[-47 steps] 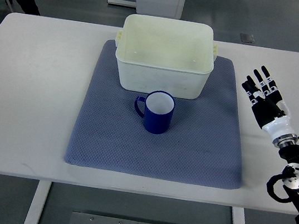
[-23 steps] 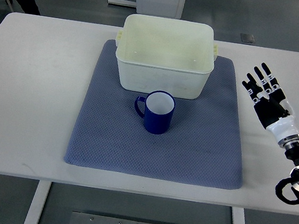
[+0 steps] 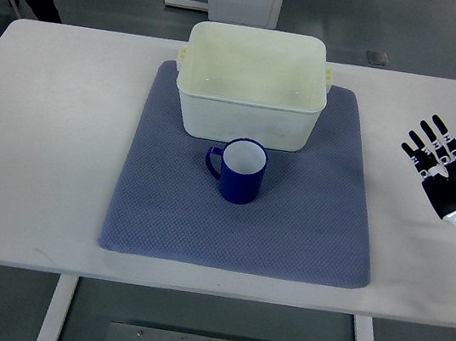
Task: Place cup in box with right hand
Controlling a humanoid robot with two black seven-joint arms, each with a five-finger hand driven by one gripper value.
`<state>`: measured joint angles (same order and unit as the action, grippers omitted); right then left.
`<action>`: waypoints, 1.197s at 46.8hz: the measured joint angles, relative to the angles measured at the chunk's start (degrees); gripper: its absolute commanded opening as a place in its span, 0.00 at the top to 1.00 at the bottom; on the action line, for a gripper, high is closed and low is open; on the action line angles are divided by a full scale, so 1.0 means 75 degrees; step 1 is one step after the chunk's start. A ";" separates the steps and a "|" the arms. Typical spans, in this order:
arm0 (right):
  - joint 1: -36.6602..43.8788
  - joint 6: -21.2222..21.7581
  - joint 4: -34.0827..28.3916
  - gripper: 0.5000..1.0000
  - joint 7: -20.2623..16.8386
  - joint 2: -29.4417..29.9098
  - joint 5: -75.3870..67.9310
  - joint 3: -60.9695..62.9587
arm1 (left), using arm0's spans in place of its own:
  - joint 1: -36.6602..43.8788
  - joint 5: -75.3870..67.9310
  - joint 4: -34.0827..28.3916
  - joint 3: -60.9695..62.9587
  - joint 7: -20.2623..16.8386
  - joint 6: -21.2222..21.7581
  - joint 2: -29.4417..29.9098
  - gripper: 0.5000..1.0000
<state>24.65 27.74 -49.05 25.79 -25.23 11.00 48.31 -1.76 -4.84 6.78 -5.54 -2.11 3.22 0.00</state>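
Hovering fingers-spread and empty, my right hand [image 3: 445,164] sits at three o'clock of the rigid, smooth, probably light cup [image 3: 241,171]; I'd wrap its body opposite the nine-o'clock handle.

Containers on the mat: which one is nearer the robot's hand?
The blue ceramic mug with a handle, sitting in front of the larger cream plastic box.

A blue-grey mat [image 3: 162,212] lies flat on the white table [image 3: 42,151].

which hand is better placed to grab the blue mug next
Right. The right hand is the only one in view, open over the white table right of the grey mat; the blue ceramic mug stands upright, handle pointing left.
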 measured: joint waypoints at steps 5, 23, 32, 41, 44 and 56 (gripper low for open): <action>-0.0123 -0.0001 0.0008 0.00 0.0546 0.0002 0.0001 -0.0017 | 0.0000 0.0000 -0.0001 0.0000 -0.0001 -0.0002 0.0000 0.00; -0.0147 0.0371 -0.0096 0.00 0.1234 -0.0395 0.0354 -0.0940 | 0.0000 0.0000 -0.0002 0.0000 -0.0001 0.0001 0.0000 0.00; -0.0162 0.0969 -0.0097 0.00 0.1229 -0.0448 0.0328 -0.0902 | 0.0000 0.0000 -0.0002 0.0000 0.0001 -0.0001 0.0000 0.00; -0.0181 0.0970 -0.0086 0.00 0.1228 -0.0525 0.0405 -0.0956 | 0.0000 0.0000 -0.0002 0.0000 0.0001 -0.0002 0.0000 0.00; -0.0175 0.0969 -0.0089 0.00 0.1228 -0.0538 0.0440 -0.0992 | 0.0000 0.0000 -0.0002 0.0000 0.0001 -0.0003 0.0000 0.00; -0.0122 0.0970 -0.0128 0.00 0.1228 -0.0498 0.1108 -0.0984 | 0.0000 0.0000 -0.0002 0.0000 0.0004 -0.0001 0.0000 0.00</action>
<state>23.73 35.01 -50.01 35.00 -28.96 19.30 40.93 -1.76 -4.84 6.77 -5.54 -2.08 3.21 0.00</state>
